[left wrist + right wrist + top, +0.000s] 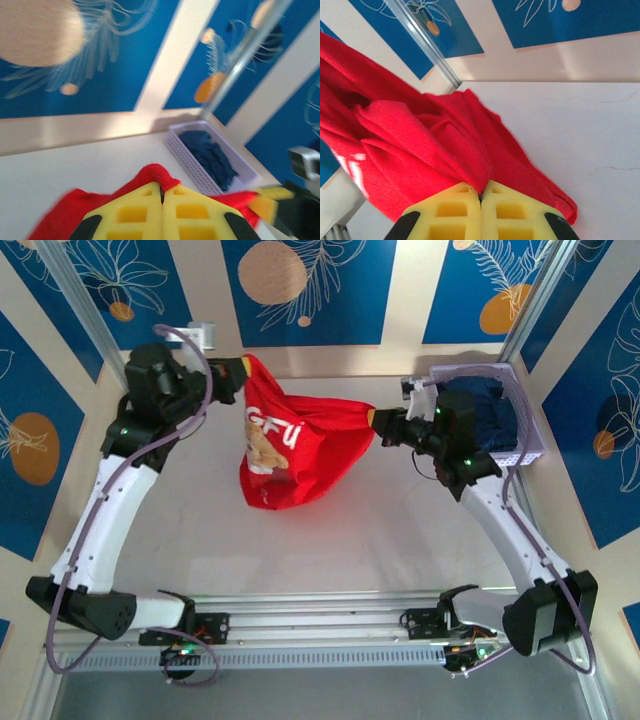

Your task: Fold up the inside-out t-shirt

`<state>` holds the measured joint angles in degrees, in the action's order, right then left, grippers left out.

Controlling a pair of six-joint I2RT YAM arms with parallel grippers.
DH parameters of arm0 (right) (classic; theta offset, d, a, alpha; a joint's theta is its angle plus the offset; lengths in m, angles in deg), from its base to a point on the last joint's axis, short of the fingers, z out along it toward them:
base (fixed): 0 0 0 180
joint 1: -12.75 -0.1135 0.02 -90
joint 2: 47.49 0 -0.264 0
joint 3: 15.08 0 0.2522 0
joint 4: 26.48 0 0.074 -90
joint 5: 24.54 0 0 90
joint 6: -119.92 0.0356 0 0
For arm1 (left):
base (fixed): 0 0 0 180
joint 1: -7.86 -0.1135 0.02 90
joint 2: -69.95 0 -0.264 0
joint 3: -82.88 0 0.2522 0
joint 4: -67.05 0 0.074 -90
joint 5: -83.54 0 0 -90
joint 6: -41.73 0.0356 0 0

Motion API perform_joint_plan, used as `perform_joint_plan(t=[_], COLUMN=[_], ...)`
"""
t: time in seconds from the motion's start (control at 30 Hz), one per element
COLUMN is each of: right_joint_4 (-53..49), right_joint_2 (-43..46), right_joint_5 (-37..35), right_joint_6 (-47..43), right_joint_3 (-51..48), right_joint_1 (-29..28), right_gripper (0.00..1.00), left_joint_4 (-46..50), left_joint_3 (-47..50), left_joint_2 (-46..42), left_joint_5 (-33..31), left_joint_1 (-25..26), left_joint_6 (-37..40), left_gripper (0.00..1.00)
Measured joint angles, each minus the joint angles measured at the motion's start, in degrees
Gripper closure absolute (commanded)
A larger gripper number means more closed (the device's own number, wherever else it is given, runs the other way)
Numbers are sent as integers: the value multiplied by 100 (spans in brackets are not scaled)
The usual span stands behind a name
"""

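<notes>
I hold t-shirt strung left-right | left hand pinching its far end | right hand pinching its right end | middle sags onto bench

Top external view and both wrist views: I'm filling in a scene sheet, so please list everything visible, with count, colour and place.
t-shirt: one, bright red with bear picture and white lettering, stretched over the middle of the table.
table: one, white, under everything.
basket: one, pale purple, far right corner.
dark garment: one, navy, inside the basket.
wall panels: several, blue with orange-and-white plant prints, around the table.
left gripper: one, yellow fingers, shut on the t-shirt's far left end.
right gripper: one, yellow fingers, shut on its right end.
</notes>
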<state>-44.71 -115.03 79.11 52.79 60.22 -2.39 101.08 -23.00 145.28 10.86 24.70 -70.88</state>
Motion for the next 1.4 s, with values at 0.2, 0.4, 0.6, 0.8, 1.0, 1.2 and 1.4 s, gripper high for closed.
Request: perform_joint_plan(t=[0.2, 0.4, 0.6, 0.8, 1.0, 1.2, 1.4], right_joint_4=[341, 195, 37, 2, -479, -1340, -1792], right_joint_2=[291, 293, 201, 11, -402, -1255, -2015], right_joint_5=[-138, -599, -813, -601, 181, 664, 796], right_joint_6=[2, 260, 522, 341, -140, -715, -883], right_joint_3=[-431, -409, 424, 1423, 1867, 1971, 1893], right_joint_1=[63, 509, 988, 992, 815, 72, -627], right_gripper=[100, 100, 100, 100, 100, 100, 100], left_joint_4=[164, 214, 116, -90, -673, -890, -861], left_joint_3=[278, 673, 688, 717, 1836, 3641, 4485], left_joint_2=[22, 20, 20, 20, 76, 658, 807], left_joint_5=[-286, -433, -295, -83, 74, -221, -553], left_joint_1=[-284, -669, -901, -901, -857, -717, -634], left_joint_6=[-87, -151, -302, -413, -597, -667, -612], left_gripper=[100, 100, 100, 100, 100, 94, 67])
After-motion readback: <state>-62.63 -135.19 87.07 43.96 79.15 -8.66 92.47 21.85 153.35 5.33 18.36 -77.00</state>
